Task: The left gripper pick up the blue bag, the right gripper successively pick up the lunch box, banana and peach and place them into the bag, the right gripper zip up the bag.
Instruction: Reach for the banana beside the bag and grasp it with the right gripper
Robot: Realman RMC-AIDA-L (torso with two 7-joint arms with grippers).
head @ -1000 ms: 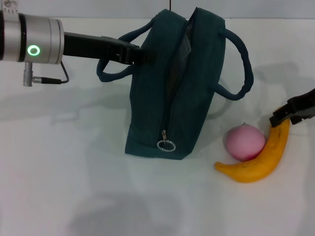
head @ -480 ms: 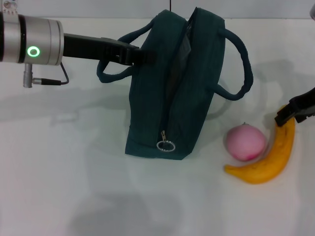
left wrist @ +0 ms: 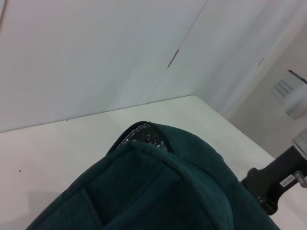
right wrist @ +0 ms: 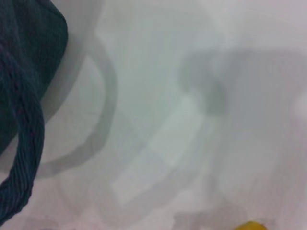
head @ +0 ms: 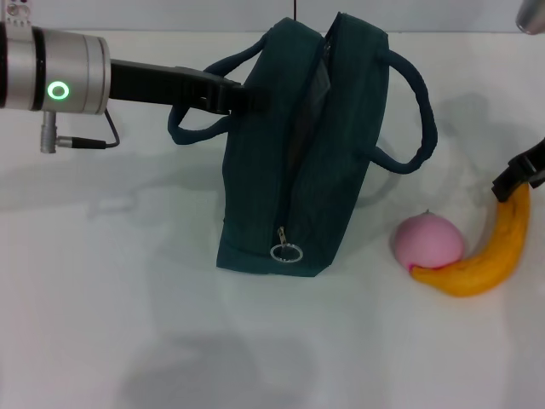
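Head view shows the blue bag [head: 306,149] standing upright on the white desk [head: 111,307], its zipper seam facing up and forward, with the silver ring pull [head: 288,252] hanging low on the near end. The left end effector [head: 243,95] reaches in from the left and is closed on the bag's left side at the upper edge of the fabric, holding the soft, matte teal cloth up.

To the right of the bag lie the peach [head: 428,241] and the banana [head: 488,251], touching each other; the peach is round, pink and smooth with a small stem nub on top. The banana is a glossy yellow-orange crescent whose long axis runs from its low tip beside the peach up and away toward the right edge. The right end effector [head: 521,176] sits at that upper dark tip, at the frame's edge; whether its fingers are clamped on the tip or only touching it I cannot tell. The right arm is clearly the nearer one to both fruits.

No lunch box is visible anywhere on the desk, so it is probably already inside the bag, and the banana looks like the item in hand.
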